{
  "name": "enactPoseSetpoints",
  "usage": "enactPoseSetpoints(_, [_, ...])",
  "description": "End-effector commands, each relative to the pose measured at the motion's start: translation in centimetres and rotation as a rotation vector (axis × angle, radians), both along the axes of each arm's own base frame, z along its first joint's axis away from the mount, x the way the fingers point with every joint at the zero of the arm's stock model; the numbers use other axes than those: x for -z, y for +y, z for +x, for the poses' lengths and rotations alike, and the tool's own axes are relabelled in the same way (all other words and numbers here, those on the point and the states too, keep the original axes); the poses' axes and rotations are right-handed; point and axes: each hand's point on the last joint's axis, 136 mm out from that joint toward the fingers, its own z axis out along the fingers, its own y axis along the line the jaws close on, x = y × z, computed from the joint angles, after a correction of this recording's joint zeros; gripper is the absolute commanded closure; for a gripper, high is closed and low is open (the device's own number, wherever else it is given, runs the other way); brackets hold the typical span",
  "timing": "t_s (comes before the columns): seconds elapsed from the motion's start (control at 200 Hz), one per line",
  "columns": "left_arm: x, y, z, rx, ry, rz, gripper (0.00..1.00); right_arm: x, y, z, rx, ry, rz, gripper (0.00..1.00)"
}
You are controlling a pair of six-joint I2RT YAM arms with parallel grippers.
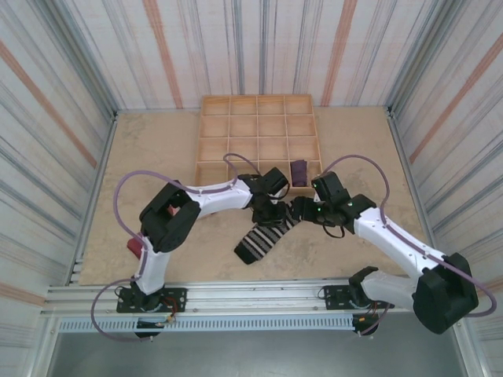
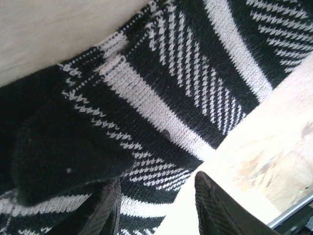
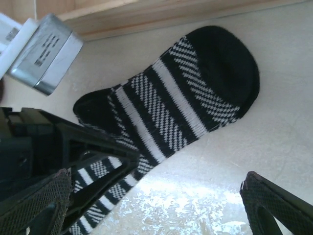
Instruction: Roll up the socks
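Right gripper [image 3: 156, 196] jaws are spread wide; in its wrist view the striped sock [image 3: 176, 98] runs from the lower left, beside one finger, up to its black toe at upper right. My left gripper [image 2: 156, 183] jaws stand partly apart, nothing pinched, the sock's edge at the left-hand finger [image 2: 105, 210] and bare table [image 2: 254, 147] by the other. Only the top camera gives me the whole wooden tray [image 1: 236, 126], upper middle, with the purple sock [image 1: 299, 170] rolled in its lower right compartment

Black-and-white striped sock [image 1: 263, 238] flat, diagonal on the table [image 1: 157, 157]; purple sock [image 1: 299, 170] in a tray [image 1: 258, 115] compartment
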Motion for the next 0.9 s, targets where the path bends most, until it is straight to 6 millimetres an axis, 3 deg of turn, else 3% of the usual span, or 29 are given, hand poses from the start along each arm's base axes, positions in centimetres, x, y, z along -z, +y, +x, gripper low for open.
enactPoseSetpoints(0.0, [0.3, -0.8, 0.2, -0.031, 0.043, 0.023, 0.53, -0.1, -1.4, -0.8, 0.085, -0.012, 0.0, 0.07])
enactPoseSetpoints(0.08, [0.1, -0.6, 0.0, -0.029, 0.046, 0.038, 0.43, -0.6, -1.7, -1.1, 0.087, -0.043, 0.01, 0.07])
enactPoseSetpoints(0.095, [-1.1, -0.5, 0.1, -0.03, 0.029, 0.024, 0.41, -0.9, -1.6, -1.1, 0.085, -0.05, 0.015, 0.07])
enactPoseSetpoints(0.19, [-3.5, 0.8, -0.2, -0.04, -0.006, 0.031, 0.28, -1.1, -1.4, -1.4, 0.063, -0.063, 0.036, 0.07])
enactPoseSetpoints(0.296, [-6.4, 2.3, -0.7, -0.04, -0.06, 0.018, 0.22, -0.9, -1.0, -1.7, 0.036, -0.056, 0.044, 0.07])
enactPoseSetpoints(0.401, [-8.0, 4.2, -1.4, -0.043, -0.089, 0.021, 0.18, -1.0, -0.4, -2.0, -0.016, -0.059, 0.038, 0.05])
enactPoseSetpoints(0.611, [-7.9, 8.3, -3.5, -0.114, -0.025, -0.049, 0.18, -1.3, 0.4, -2.9, -0.089, -0.096, -0.02, 0.04])
enactPoseSetpoints(0.897, [-6.8, 13.1, -4.8, -0.199, 0.021, -0.081, 0.18, -1.5, 1.6, -3.7, -0.116, -0.151, -0.012, 0.04])
